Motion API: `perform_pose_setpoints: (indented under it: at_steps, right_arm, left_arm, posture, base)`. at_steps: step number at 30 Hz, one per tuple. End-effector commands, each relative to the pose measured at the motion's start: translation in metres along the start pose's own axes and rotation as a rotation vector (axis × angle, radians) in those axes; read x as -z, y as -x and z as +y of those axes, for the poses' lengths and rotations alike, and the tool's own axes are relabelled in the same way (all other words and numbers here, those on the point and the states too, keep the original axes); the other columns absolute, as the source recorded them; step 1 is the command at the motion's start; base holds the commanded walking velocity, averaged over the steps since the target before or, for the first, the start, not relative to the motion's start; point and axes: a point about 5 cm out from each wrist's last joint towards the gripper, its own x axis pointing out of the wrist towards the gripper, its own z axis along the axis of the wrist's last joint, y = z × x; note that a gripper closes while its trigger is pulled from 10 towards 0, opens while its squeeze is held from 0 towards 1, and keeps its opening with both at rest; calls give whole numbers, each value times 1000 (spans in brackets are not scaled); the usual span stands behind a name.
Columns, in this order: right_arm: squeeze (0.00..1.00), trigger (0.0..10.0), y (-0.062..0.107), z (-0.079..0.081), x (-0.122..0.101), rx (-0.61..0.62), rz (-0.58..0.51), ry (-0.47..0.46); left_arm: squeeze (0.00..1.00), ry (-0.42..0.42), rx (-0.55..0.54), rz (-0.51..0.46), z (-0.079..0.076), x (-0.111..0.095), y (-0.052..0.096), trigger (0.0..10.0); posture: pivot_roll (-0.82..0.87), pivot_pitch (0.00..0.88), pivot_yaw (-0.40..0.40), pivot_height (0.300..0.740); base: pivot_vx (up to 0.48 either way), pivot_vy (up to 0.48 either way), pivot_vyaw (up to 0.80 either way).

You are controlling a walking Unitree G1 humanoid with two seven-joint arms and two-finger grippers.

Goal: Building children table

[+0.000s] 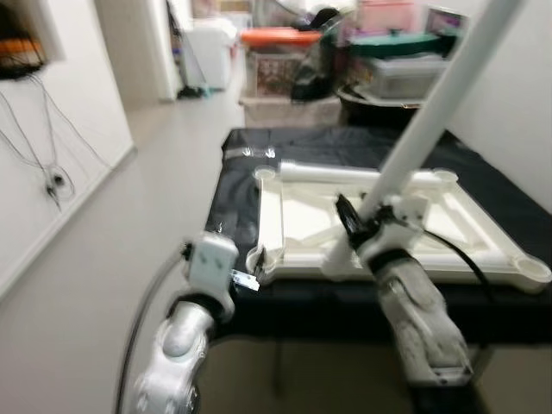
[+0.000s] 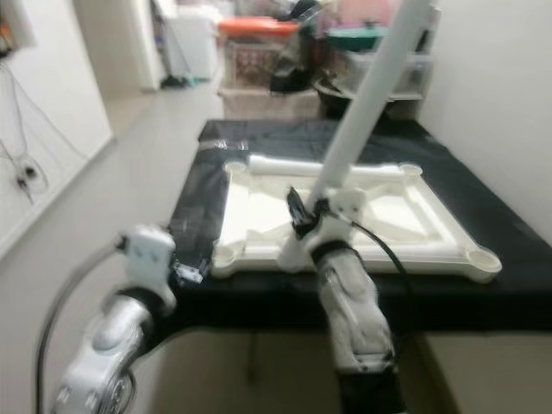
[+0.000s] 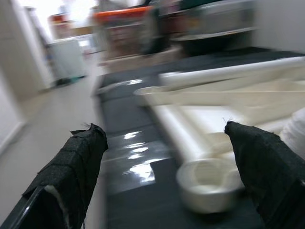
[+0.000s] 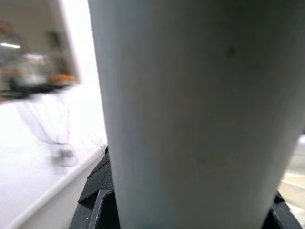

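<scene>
Right gripper clamped on the lower end of a long white table leg, fingers closed round the tube, leg slanting up and away above the tabletop. In the right wrist view, leg pressed close against the black fingers. Left gripper spread wide, holding nothing, hovering just beside the near left corner of the tabletop; corner socket sitting between its two fingers, untouched as far as can be told.

Tabletop lying upside down on a black-covered bench, round sockets at the corners, a second white leg resting along its far edge. Beyond the bench, blurred storage bins and clutter against the far wall.

Leg probably light, stiff, hollow plastic or painted tube: smooth and slippery, likely to twist in the grip if held loosely. Best taken low, near the end going into the socket, for control of the tip; long free end bound to lever against the fingers. Tabletop rigid but light, apt to slide on the glossy cover, so best steadied at the near rim beside the socket while the leg goes in.
</scene>
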Motion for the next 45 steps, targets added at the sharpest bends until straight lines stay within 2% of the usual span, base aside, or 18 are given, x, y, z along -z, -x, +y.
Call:
perform_pose_setpoints:
  at_steps: [1,4,10,15,17,20,22,23,26,28,30,34,35,37,43,45]
  right_arm:
    - [0,10000,-1,-8,-10,18,-32,19]
    - [0,10000,-3,-9,-13,15,-40,17]
    - [0,10000,-10,-12,-19,4,-59,16]
    - [0,10000,-22,-9,-23,-62,-65,8]
    - [0,10000,-28,-7,-25,-121,-63,-8]
    - [0,10000,-43,5,-29,-314,-29,-94]
    - [0,10000,-46,7,-30,-350,-25,-104]
    - [0,10000,-46,7,-30,-350,-25,-104]
    - [0,10000,-62,12,-34,-450,-17,-90]
    - [0,10000,-71,20,-29,-569,38,-48]
    - [0,10000,-73,23,-27,-610,60,-31]
    - [0,10000,-77,29,-21,-774,142,13]
    - [0,10000,-77,29,-21,-774,142,13]
    - [0,10000,-80,29,-23,-871,170,-5]
    - [0,10000,-84,27,-30,-961,182,-27]
    - [0,10000,-85,24,-36,-1022,178,-61]
  left_arm:
    - [0,16,12,-2,-4,-2,-2,10000]
    - [0,62,-18,11,-3,-2,-2,10000]
    - [0,80,-26,12,-3,-2,1,10000]
    - [0,82,-2,19,-9,1,6,10000]
    - [0,93,0,27,-11,1,10,10000]
    - [0,82,13,40,-13,3,16,10000]
    - [0,85,14,45,-13,4,17,10000]
    - [0,85,14,45,-13,4,17,10000]
    - [0,90,33,76,-15,8,29,10000]
    - [0,106,52,87,-19,7,38,10000]
    - [0,115,60,89,-20,5,41,10000]
    - [0,114,98,88,-25,-1,50,10000]
    - [0,114,98,88,-25,-1,50,10000]
    - [0,118,109,96,-25,-5,57,10000]
    - [0,123,115,110,-25,-8,64,10000]
    - [0,130,126,123,-28,-10,69,10000]
  posture:
    - [16,0,-38,740]
    - [16,0,-41,740]
    - [16,0,-43,740]
    - [18,0,-44,740]
    - [24,0,-46,740]
    - [29,2,-55,740]
    - [29,2,-55,740]
    - [29,2,-55,740]
    - [47,40,-68,740]
    - [62,85,-75,740]
    - [64,92,-76,740]
    - [81,150,-80,740]
    - [81,150,-80,740]
    - [89,203,-79,740]
    - [97,232,-79,740]
    - [100,253,-76,740]
  base:
    - [461,0,0]
    - [0,0,0]
    - [0,0,0]
    - [0,0,0]
    - [0,0,0]
    - [0,0,0]
    - [0,0,0]
    - [0,0,0]
    - [0,0,0]
    - [0,0,0]
    - [0,0,0]
    - [0,0,0]
    - [0,0,0]
    - [0,0,0]
    - [0,0,0]
    - [0,0,0]
